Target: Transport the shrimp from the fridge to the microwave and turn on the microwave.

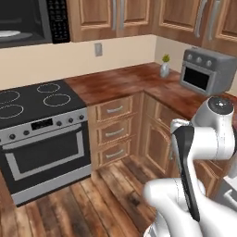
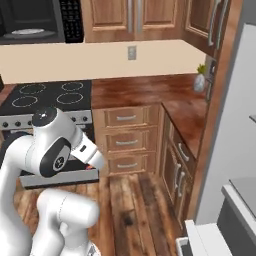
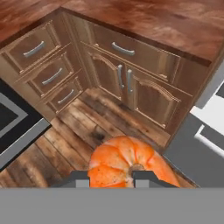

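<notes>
Shrimp [image 3: 127, 162] | clamped between gripper [image 3: 111, 178] fingertips | above wooden floor [image 3: 65, 144]

The white arm [image 2: 50, 150] is folded low over the wooden floor [image 1: 106, 194], elbow raised, forearm angled down. In the hand view the gripper [image 3: 111, 178] is clamped on the shrimp [image 3: 127, 164], fingertips [image 3: 146, 177] pressing both sides

A kitchen: stove [image 1: 39, 104], wooden cabinets [image 1: 113, 125], microwave [image 1: 32, 21], countertop [image 1: 125, 83].
</notes>
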You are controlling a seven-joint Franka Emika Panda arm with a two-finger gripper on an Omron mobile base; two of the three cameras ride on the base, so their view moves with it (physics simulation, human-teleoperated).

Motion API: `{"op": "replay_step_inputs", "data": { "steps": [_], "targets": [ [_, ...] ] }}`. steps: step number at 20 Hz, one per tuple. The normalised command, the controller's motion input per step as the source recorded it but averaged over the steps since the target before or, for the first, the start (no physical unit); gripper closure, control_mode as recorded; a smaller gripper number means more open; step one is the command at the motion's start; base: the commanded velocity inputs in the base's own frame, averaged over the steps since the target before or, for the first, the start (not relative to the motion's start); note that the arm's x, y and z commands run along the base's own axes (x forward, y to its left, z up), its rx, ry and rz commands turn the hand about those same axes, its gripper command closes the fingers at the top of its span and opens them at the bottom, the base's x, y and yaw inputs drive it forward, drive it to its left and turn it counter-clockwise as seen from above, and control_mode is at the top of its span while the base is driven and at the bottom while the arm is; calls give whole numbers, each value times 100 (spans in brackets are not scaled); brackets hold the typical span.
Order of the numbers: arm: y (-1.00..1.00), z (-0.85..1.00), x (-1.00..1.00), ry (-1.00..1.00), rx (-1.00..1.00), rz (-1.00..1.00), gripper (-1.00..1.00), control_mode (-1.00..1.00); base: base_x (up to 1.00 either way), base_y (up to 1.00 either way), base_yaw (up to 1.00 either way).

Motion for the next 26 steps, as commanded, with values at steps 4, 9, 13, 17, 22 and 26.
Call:
{"op": "replay_step_inputs", "data": {
  "steps": [4, 9, 13, 17, 22, 26],
  "targets": [
    [0, 0, 0, 0, 0, 0, 100, 100, 2, 6, 44],
    [0, 0, 0, 0, 0, 0, 100, 100, 12, 0, 41],
    [0, 0, 0, 0, 0, 0, 100, 100, 38, 0, 34],
    [0, 0, 0, 0, 0, 0, 100, 100, 61, 0, 30],
    [0, 0, 0, 0, 0, 0, 100, 100, 65, 0, 26],
    [0, 0, 0, 0, 0, 0, 100, 100, 50, 0, 24]
  ]
}}
